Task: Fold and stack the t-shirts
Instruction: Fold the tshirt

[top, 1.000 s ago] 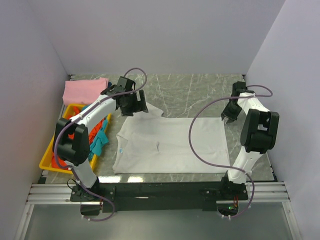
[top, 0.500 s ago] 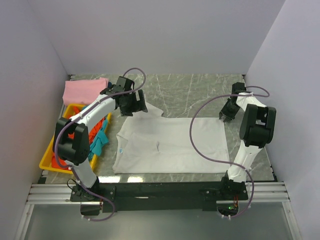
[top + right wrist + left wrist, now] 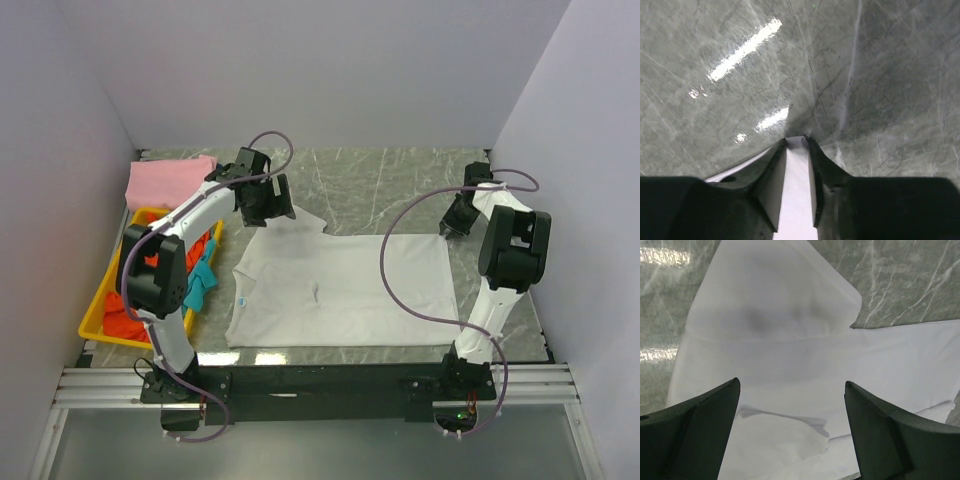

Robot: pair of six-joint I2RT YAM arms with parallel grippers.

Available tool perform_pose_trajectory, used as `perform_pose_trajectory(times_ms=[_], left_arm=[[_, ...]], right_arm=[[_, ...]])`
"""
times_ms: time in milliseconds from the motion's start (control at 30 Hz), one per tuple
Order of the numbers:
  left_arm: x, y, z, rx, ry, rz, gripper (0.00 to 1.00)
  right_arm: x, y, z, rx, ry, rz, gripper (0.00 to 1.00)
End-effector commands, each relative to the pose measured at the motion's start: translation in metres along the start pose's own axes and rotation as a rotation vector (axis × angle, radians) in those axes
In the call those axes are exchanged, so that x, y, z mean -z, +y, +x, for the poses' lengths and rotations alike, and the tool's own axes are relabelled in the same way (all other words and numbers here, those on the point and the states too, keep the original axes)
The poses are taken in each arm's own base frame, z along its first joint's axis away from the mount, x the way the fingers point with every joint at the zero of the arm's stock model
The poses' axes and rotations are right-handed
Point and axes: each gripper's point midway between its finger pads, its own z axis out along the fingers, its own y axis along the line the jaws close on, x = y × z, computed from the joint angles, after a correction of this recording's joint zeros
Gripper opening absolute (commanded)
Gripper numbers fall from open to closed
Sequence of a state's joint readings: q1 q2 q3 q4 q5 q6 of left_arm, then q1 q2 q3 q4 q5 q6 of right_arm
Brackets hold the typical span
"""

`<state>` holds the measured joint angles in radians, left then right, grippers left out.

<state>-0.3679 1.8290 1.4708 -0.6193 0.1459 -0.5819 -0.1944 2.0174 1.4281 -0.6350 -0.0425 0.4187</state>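
R tool (image 3: pixel 796 142) closing on white t-shirt (image 3: pixel 799 192) edge, over shiny marble table (image 3: pixel 730 65)

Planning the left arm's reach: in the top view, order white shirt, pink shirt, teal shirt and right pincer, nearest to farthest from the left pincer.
1. white shirt, its sleeve under the left pincer.
2. pink shirt, back-left, and teal shirt, nearer-left: too close to call.
3. right pincer, far right.

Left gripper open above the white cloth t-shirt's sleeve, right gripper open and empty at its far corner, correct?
No: the right wrist view shows the right gripper still closing on a corner of the white cloth t-shirt. The left gripper is open above the sleeve.
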Motion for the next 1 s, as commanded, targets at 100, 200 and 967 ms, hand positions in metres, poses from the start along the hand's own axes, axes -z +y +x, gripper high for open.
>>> perform_pose_trajectory(times_ms=[100,200,967], left_arm=[[-0.007,-0.008,-0.024,-0.046,-0.024,0.023,0.91],[-0.02,-0.002,-0.036,-0.059,-0.022,-0.002,0.9],[-0.113,0.034,-0.098,-0.133,-0.115,-0.1,0.54]], right_arm=[[-0.005,0.001,-0.01,0.008,-0.02,-0.009,0.2],[-0.005,-0.001,-0.008,0.011,-0.016,-0.003,0.14],[0.007,-0.006,0.012,0.01,0.013,-0.014,0.1]])
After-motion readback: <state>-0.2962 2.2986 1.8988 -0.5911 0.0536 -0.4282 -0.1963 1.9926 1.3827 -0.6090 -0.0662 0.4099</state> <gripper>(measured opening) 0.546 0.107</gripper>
